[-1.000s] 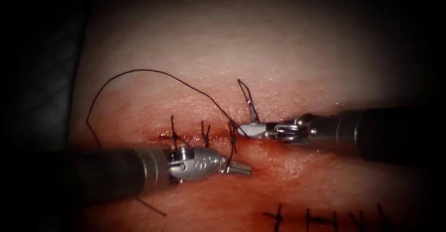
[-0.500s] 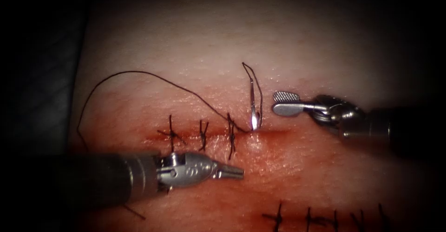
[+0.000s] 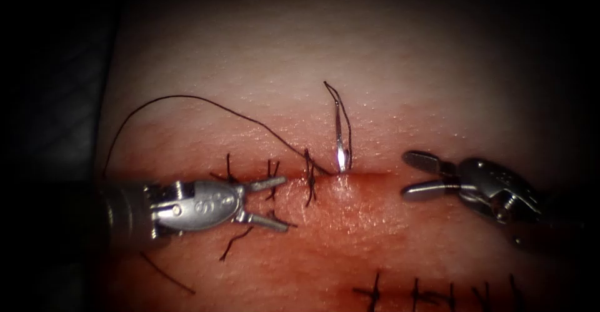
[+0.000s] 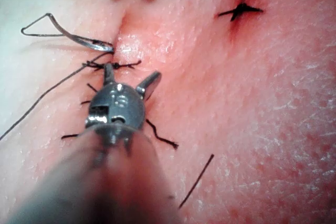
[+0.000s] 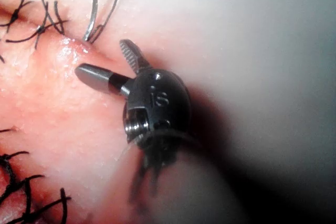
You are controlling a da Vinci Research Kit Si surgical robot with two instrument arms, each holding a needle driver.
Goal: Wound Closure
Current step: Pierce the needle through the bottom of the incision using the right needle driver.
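Left tool (image 3: 275,202) jaws wide apart holding nothing, right tool (image 3: 415,174) jaws apart and empty, needle (image 3: 339,134) stuck in the tissue (image 3: 400,87) at the cut (image 3: 369,173), thread (image 3: 187,99) looping away

Needle (image 3: 339,138) tip buried in tissue (image 3: 387,224) — lower stitches (image 3: 431,294) cropped.

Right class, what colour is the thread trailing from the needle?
Dark, nearly black thread, running from the silvery needle; clearest in the endoscope view.

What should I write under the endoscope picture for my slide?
Both hands, left and right, open and empty; needle stands in the tissue at the cut, thread trailing left.
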